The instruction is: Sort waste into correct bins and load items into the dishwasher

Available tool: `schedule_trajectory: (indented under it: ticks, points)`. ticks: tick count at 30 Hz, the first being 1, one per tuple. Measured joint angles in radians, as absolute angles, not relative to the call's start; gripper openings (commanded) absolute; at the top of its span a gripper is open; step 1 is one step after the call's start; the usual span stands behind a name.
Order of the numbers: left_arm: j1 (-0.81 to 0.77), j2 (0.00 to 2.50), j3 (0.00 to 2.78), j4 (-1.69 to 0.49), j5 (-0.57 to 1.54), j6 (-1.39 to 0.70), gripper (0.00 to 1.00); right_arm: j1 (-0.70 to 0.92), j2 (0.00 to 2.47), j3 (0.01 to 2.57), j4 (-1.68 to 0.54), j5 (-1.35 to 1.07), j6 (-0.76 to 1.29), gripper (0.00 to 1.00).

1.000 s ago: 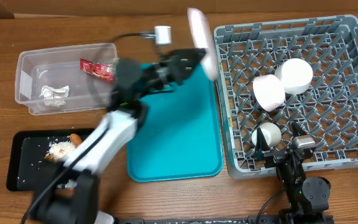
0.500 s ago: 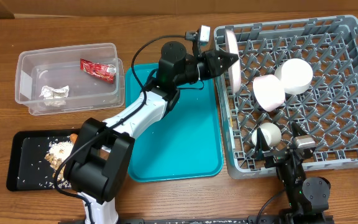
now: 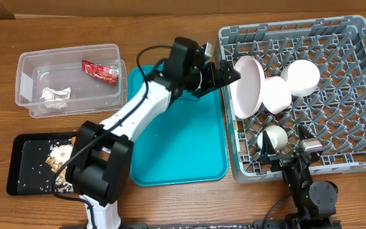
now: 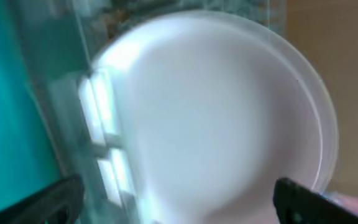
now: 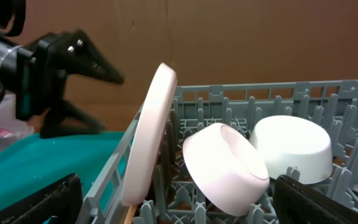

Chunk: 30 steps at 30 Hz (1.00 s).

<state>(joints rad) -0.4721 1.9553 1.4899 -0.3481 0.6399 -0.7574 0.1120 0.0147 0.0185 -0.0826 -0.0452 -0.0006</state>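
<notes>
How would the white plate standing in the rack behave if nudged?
The white plate stands tilted on edge in the dish rack, so it would probably tip rather than slide. It looks rigid and smooth, likely slippery. Falling, it might hit the pink bowl beside it.

Table point(image 3: 170, 19) is showing brown wood grain with a satin finish. Dish rack point(image 3: 354, 95) is looking like matt grey moulded plastic. Plate point(image 3: 248, 87) is reading smooth and glossy, ceramic or plastic unclear. Pink bowl point(image 3: 276, 94) and white bowl point(image 3: 300, 77) are looking smooth with a low sheen. Teal tray point(image 3: 183, 140) is showing smooth, slightly glossy plastic. Tub point(image 3: 27, 67) is looking like clear shiny plastic. Wrapper point(image 3: 100, 70) is glinting like red foil. Paper wad point(image 3: 56, 95) is looking crumpled and matt. Black tray point(image 3: 18, 159) is looking matt.
</notes>
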Motion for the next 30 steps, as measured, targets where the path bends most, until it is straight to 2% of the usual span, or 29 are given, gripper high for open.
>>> schedule_trajectory:
  ticks: [7,11,17,21,30]
  points:
    - [-0.413,1.807,1.891,-1.02,0.389,-0.462,1.0,0.112,0.015,0.019,-0.083,-0.045,-0.001,1.0]
    - [-0.334,1.644,2.063,-1.3,0.202,-0.37,1.0,0.112,0.015,0.019,-0.084,-0.045,-0.001,1.0]
    - [-0.21,1.431,2.114,-1.589,-0.059,-0.321,0.98,0.112,0.015,0.019,-0.083,-0.045,0.0,1.0]
    - [-0.159,1.358,2.114,-1.683,-0.143,-0.31,1.0,0.112,0.015,0.019,-0.083,-0.045,-0.001,1.0]
    - [-0.155,1.261,2.114,-1.687,-0.186,-0.31,1.0,0.112,0.015,0.019,-0.084,-0.045,-0.001,1.0]
